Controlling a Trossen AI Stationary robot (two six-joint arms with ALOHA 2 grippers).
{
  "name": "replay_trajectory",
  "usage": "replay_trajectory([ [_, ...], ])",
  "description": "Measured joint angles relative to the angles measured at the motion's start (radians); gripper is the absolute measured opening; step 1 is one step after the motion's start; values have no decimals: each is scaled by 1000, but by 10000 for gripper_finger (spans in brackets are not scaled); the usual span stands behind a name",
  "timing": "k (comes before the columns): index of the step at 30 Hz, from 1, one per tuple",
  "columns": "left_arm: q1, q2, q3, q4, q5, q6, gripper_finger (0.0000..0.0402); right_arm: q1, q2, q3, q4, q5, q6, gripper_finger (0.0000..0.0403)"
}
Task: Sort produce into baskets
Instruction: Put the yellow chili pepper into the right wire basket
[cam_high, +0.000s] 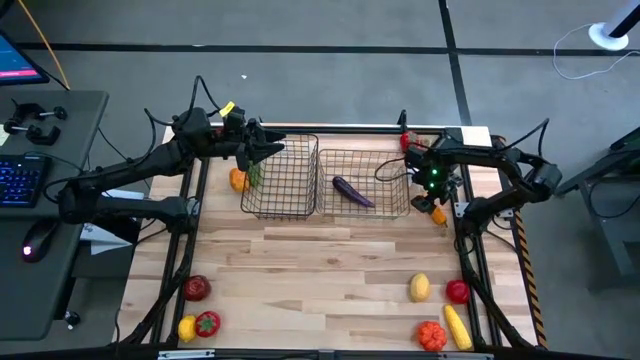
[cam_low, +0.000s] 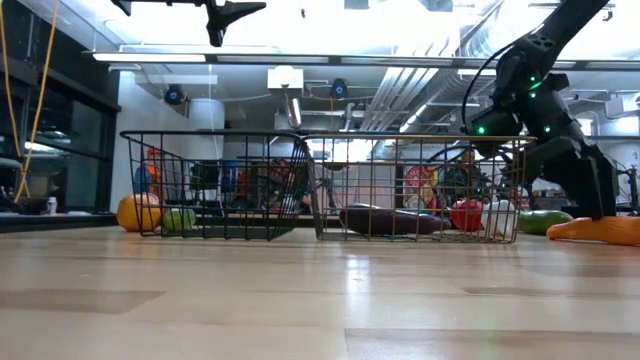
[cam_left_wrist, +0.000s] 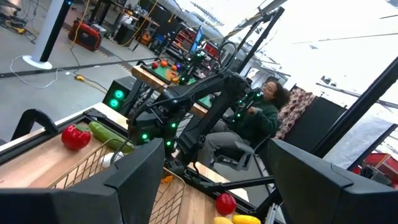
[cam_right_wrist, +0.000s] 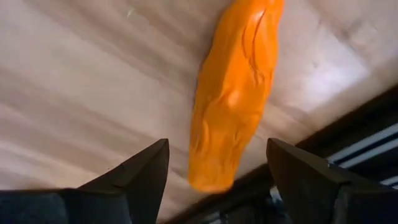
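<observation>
Right gripper (cam_right_wrist: 217, 163) hangs over a carrot (cam_right_wrist: 235, 93) on the worktop (cam_right_wrist: 74, 81) beside the wide basket (cam_high: 365, 186), fingers apart, empty. Left gripper (cam_high: 268, 150), open and empty, sits at the narrow basket (cam_high: 281, 177). An eggplant (cam_high: 352, 190) lies in the wide basket.

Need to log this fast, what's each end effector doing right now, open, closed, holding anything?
Left end effector: open, empty, over the narrower basket.
Right end effector: open, empty, just above the orange carrot.
</observation>
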Motion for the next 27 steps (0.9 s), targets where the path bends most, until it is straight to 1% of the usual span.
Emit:
replay_trajectory([
  [6, 0, 0, 0, 0, 0, 0, 275, 0, 0, -15, 44, 23, 71, 261],
  [9, 0, 0, 0, 0, 0, 0, 275, 0, 0, -15, 42, 43, 81, 252],
  [12, 0, 0, 0, 0, 0, 0, 275, 0, 0, -15, 43, 59, 91, 221],
  [17, 0, 0, 0, -1, 0, 0, 275, 0, 0, -15, 89, 68, 154, 142],
  [19, 0, 0, 0, -1, 0, 0, 275, 0, 0, -14, 110, 57, 169, 118],
  [22, 0, 0, 0, -1, 0, 0, 275, 0, 0, -14, 125, 43, 183, 103],
  [27, 0, 0, 0, -1, 0, 3, 275, -2, -1, -13, 111, 50, 176, 99],
])
